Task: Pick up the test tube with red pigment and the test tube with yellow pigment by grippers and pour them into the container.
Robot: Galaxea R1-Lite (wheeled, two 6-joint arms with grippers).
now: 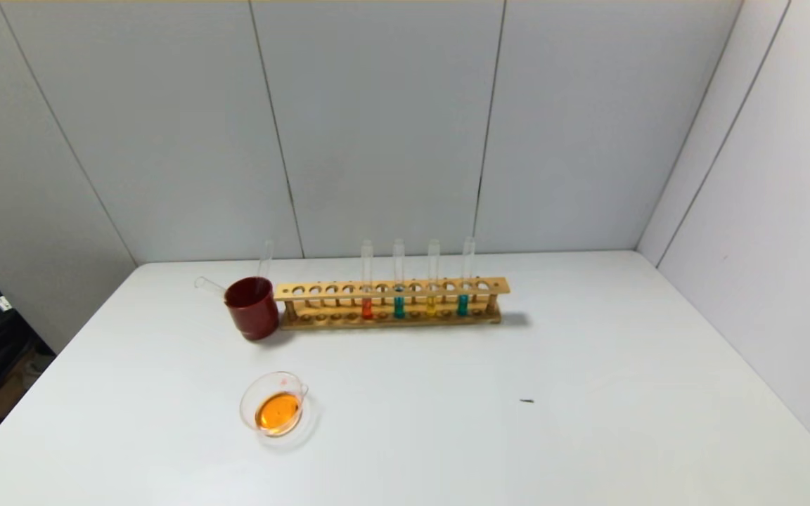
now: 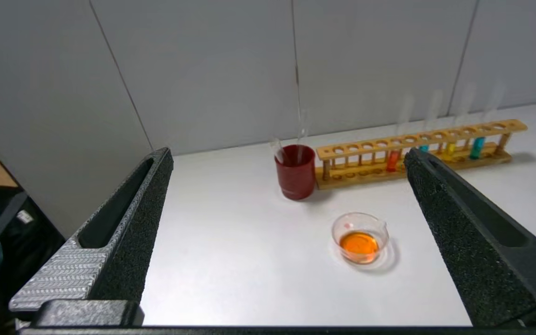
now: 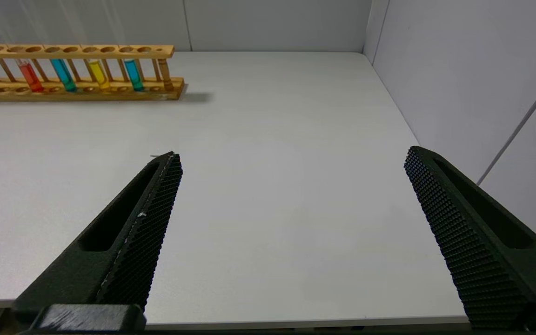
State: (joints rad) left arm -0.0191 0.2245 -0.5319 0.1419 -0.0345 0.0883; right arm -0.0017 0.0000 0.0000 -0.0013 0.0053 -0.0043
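- Left claw (image 2: 286, 156): spread wide and holding nothing, above the table's (image 1: 588, 436) near left part; it does not show in the head view.
- Red cup (image 1: 252, 307): stands toward the far edge, left of centre, touching the left end of the rack (image 1: 391, 288). Two clear tubes (image 1: 264, 261) with no visible liquid lean inside it.
- Container (image 1: 275, 404): nearer than the cup, well apart from it, holding orange liquid. A small red mark sits on its wall, too small to read.
- Rack: wooden, running along the far edge. Four tubes stand upright in its right half, left to right: red tube (image 1: 367, 281), teal tube (image 1: 399, 280), yellow tube (image 1: 432, 278), second teal tube (image 1: 465, 277).
- Small dark speck (image 1: 526, 401): lies on the table right of centre.
- Right claw (image 3: 291, 156): spread wide and holding nothing, above the near right part, well apart from the rack.
- No readable writing or brand shows on anything.
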